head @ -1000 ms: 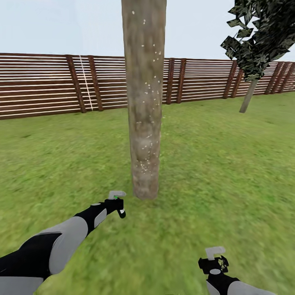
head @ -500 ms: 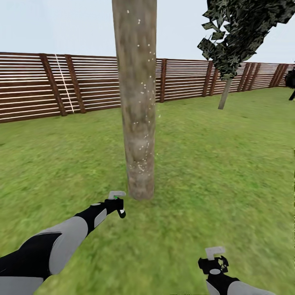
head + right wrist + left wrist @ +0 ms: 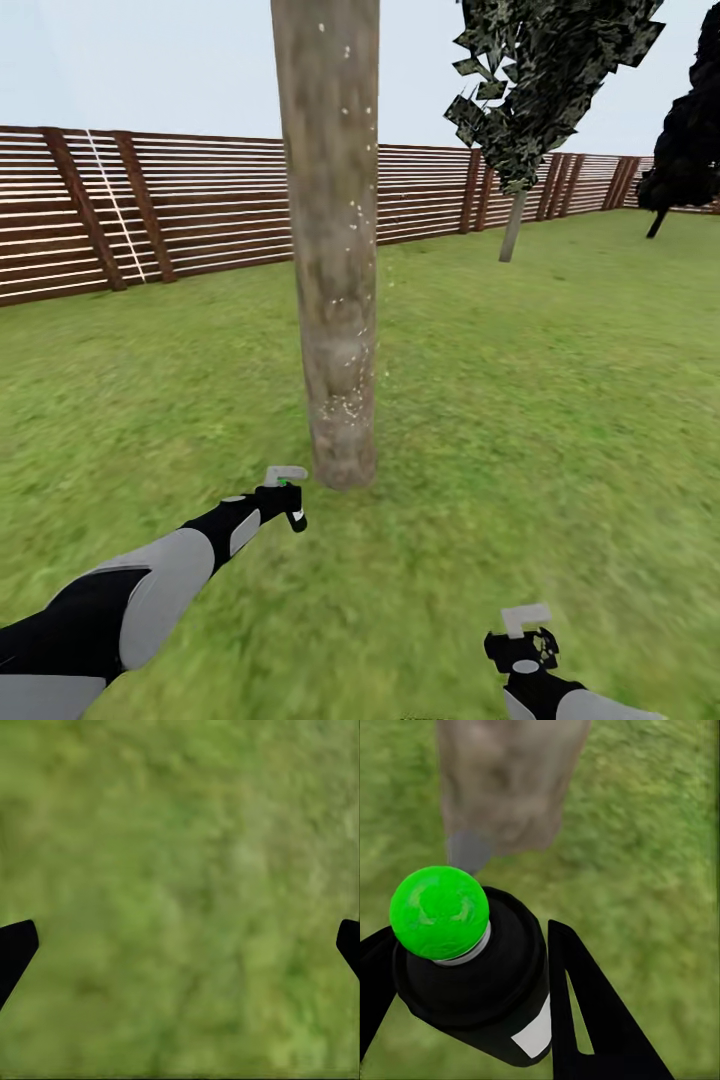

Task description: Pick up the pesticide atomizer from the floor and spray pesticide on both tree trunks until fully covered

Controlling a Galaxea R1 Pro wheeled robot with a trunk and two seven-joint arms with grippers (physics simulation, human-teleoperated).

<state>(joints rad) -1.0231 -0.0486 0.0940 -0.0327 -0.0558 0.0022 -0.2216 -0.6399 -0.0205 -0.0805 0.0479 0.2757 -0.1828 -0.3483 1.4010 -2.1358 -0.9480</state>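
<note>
The left arm (image 3: pixel 150 590) has glossy black segments with light grey rounded shell panels. The right arm (image 3: pixel 560 695) matches. Each wrist carries a pale grey bracket; the fingers (image 3: pixel 592 1020) are flat black blades.

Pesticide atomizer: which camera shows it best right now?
The left wrist view: the pesticide atomizer sits large between the left end effector's fingers, with its green cap and white label visible. The head view shows it small and distant. The right wrist view faces grass.

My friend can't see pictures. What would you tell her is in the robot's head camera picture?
A thick grey-brown tree trunk dotted with white pesticide specks stands on green grass. The left gripper holds the pesticide atomizer near the trunk's base, and the right gripper hangs low over the lawn. A brown slatted fence runs behind.
</note>
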